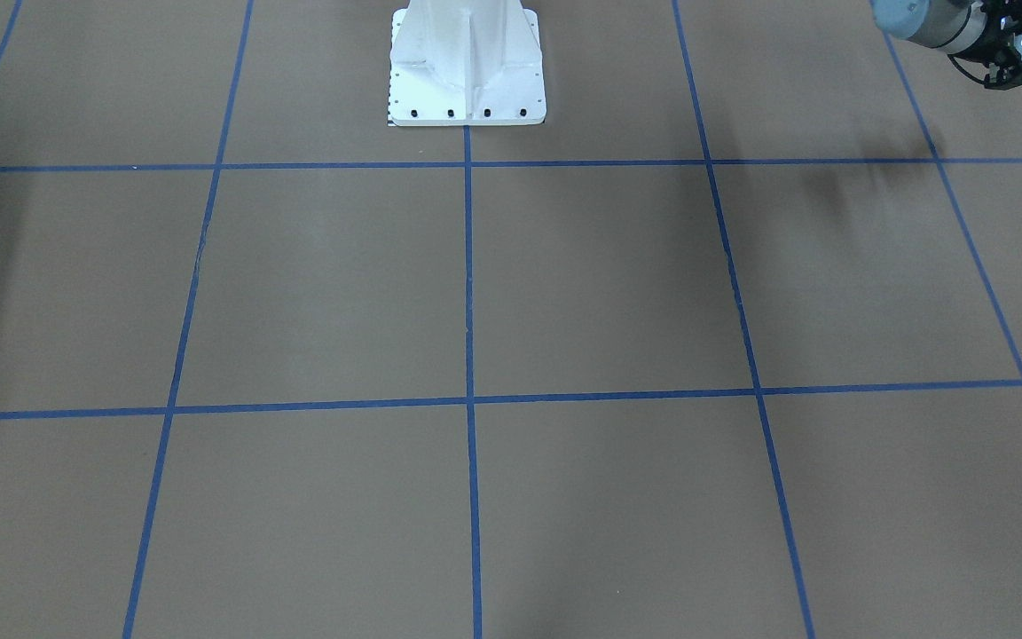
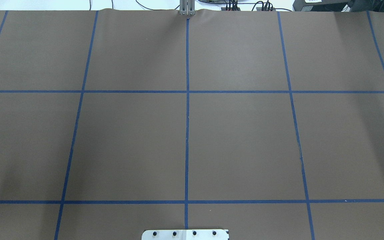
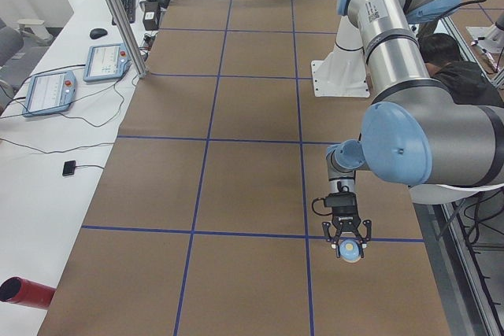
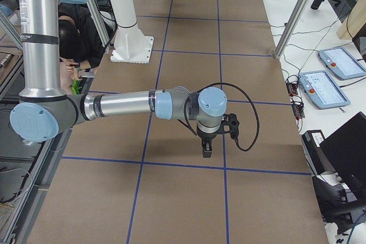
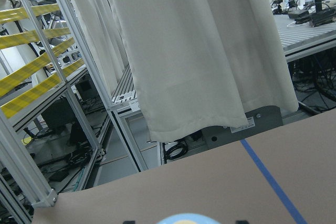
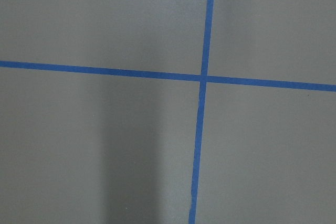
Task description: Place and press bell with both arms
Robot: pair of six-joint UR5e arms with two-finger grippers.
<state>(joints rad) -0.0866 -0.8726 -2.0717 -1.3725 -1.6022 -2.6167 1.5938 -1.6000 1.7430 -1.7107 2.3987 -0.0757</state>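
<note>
The light-blue bell (image 3: 349, 250) with its cream button sits between the fingers of my left gripper (image 3: 347, 243), which is shut on it and holds it over the brown table near the left end. In the front-facing view the left gripper (image 1: 1010, 69) shows at the top right corner. In the left wrist view only the bell's top (image 5: 187, 219) peeks in at the bottom edge. My right gripper (image 4: 206, 148) points down over the table and shows only in the right side view, so I cannot tell if it is open or shut.
The white pedestal base (image 1: 467, 84) stands at the table's robot side. Blue tape lines (image 2: 187, 110) grid the brown table. A red cylinder (image 3: 24, 293), teach pendants (image 3: 51, 90) and a metal post (image 3: 118, 17) are on the white bench. A person (image 3: 457, 68) sits behind the robot.
</note>
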